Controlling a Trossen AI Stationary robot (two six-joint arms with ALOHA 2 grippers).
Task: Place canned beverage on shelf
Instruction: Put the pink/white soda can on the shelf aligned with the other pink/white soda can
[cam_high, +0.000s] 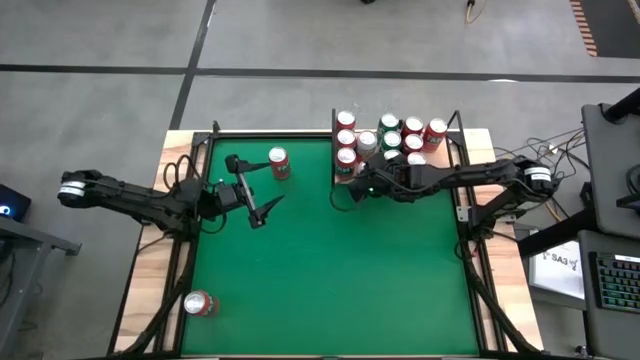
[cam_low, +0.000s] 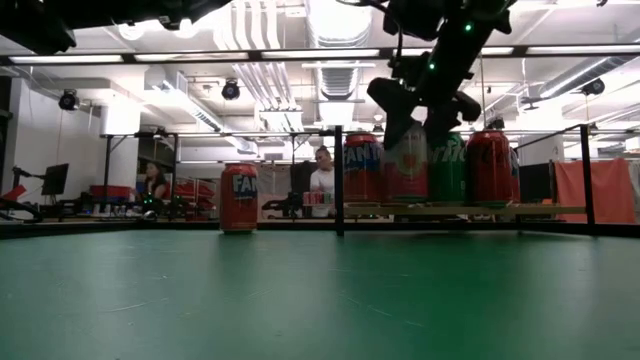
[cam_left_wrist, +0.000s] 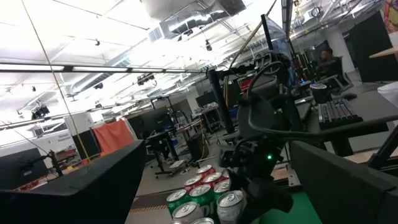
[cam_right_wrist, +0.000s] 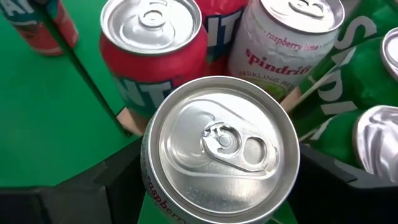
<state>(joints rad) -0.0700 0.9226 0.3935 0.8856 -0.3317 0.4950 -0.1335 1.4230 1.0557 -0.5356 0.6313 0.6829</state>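
Note:
My right gripper (cam_low: 415, 120) is shut on a white raspberry-lime can (cam_right_wrist: 221, 146) at the near left corner of the shelf (cam_low: 540, 210). Several red, green and white cans stand upright on the shelf behind the held can, the closest a red can (cam_right_wrist: 152, 50). In the high view the gripper's own body hides the held can. Another red can (cam_high: 279, 163) stands upright on the green table, left of the shelf. My left gripper (cam_high: 262, 212) hangs open above the table near that can, holding nothing. My right gripper holds the white can by its upper side wall (cam_right_wrist: 149, 186), pinched between the two fingers (cam_right_wrist: 106, 180), one on either side. The fingers slant down onto it from above and from the table's right. The can stays upright; whether its base rests on the shelf I cannot tell.
A thin black post (cam_low: 339, 180) rises at the shelf's near left corner, close to the held can. A third red can (cam_high: 200, 304) stands upright at the table's near left corner. The middle of the green table (cam_high: 330, 280) is free.

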